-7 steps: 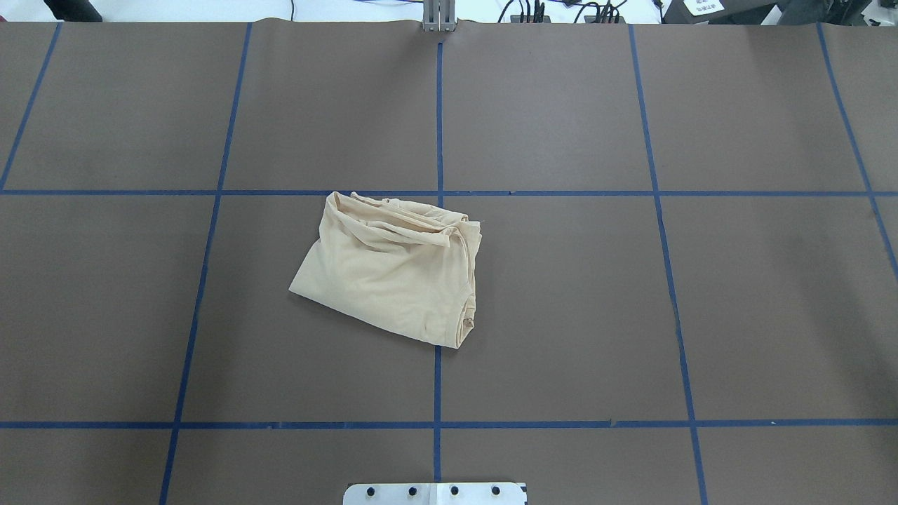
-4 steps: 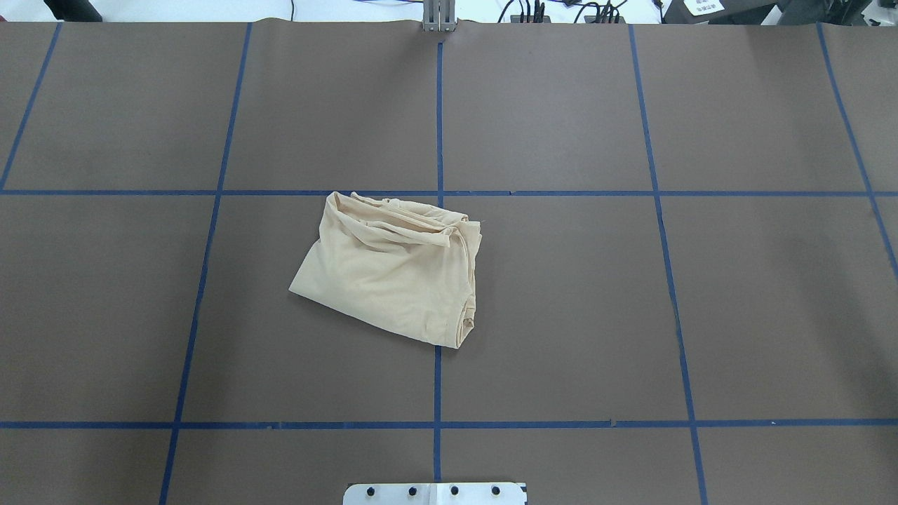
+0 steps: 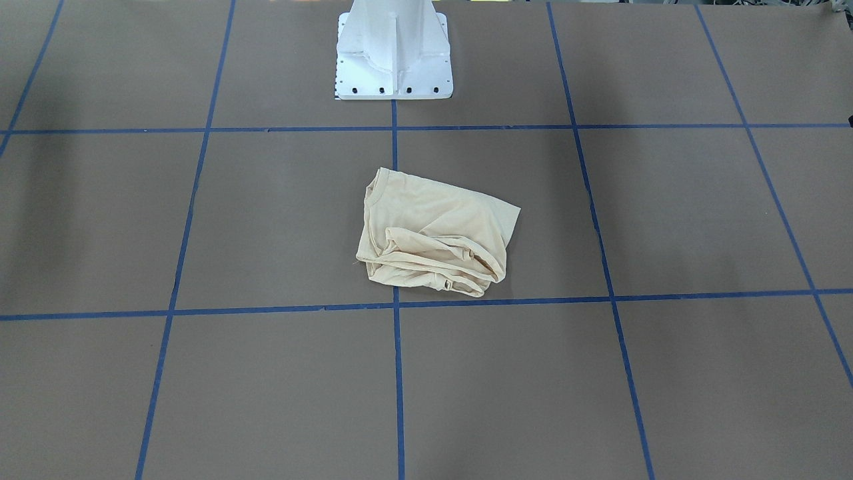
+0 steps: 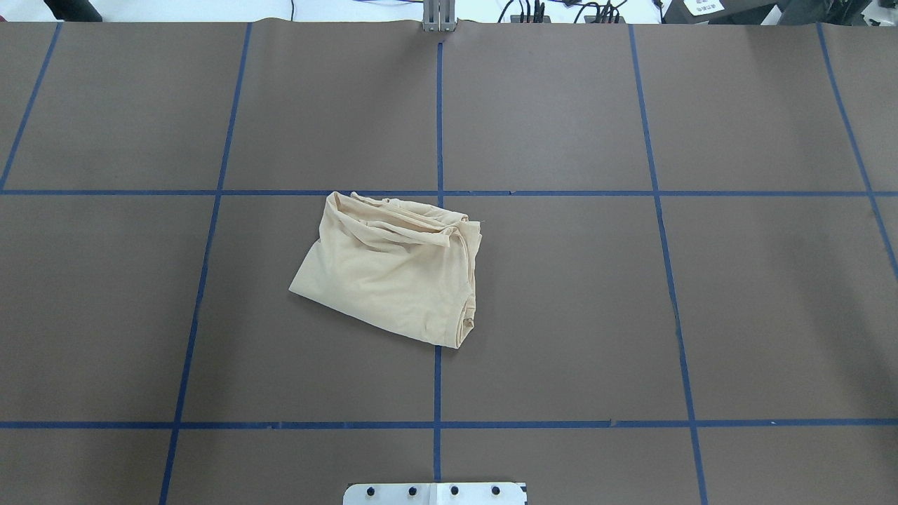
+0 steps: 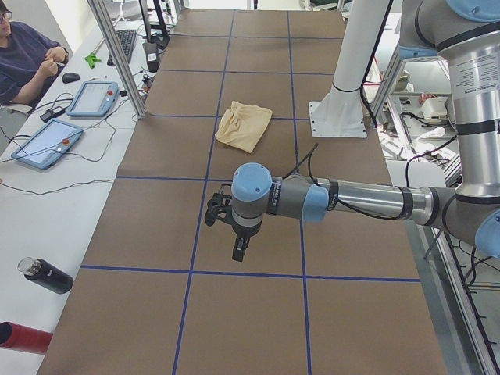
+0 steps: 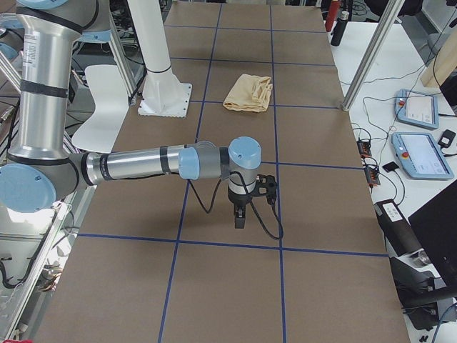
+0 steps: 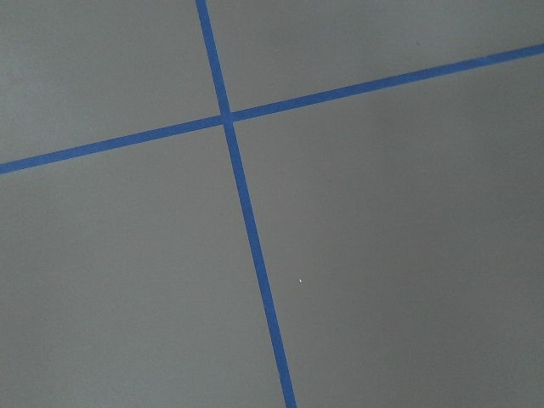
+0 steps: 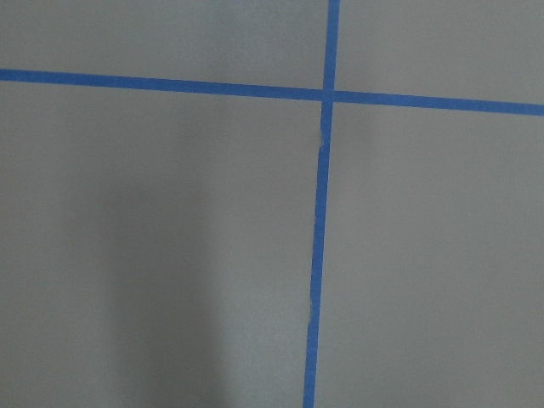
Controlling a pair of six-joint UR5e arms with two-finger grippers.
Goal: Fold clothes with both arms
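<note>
Exterior left view: the left fingers (image 5: pixel 238 251) point straight down over the bare bench (image 5: pixel 156 234); released or clenched, I cannot tell from here. It's the same in the exterior right view, where the right fingers (image 6: pixel 239 219) hang nose-down and their grip can't be read. Behind them, the left arm (image 5: pixel 367 201) and right arm (image 6: pixel 136 166) stretch level over the bench. Both wrist cameras show only a crossing of blue tape (image 7: pixel 226 118). The shirt (image 4: pixel 393 277) lies well apart from both, a cream folded bundle mid-bench. It overlaps the centre tape line, mostly on the robot's left, in front of the white pedestal (image 3: pixel 393 53).
</note>
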